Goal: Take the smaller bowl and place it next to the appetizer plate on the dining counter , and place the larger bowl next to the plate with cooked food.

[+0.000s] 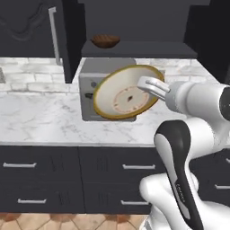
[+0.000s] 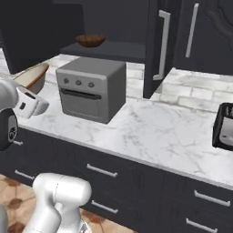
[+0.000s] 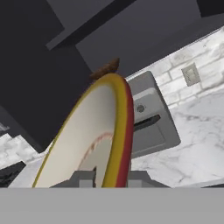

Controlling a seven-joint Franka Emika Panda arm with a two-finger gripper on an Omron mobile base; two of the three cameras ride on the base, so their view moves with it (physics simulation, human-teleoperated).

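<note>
cream bowl (image 1: pixel 126 92) (tan rim), dark brown bowl (image 1: pixel 106 41)

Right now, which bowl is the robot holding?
The larger bowl, cream with a tan rim, pinched in the gripper. The smaller bowl, dark wood, sits on the shelf.

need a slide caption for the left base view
Claw grips the cream bowl by its rim, tilted on edge before the grey oven; wooden bowl on the shelf.

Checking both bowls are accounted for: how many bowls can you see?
2: the wide cream ceramic bowl with tan rim, tilted on edge in the gripper; the small dark brown wooden bowl on the dark shelf.
</note>
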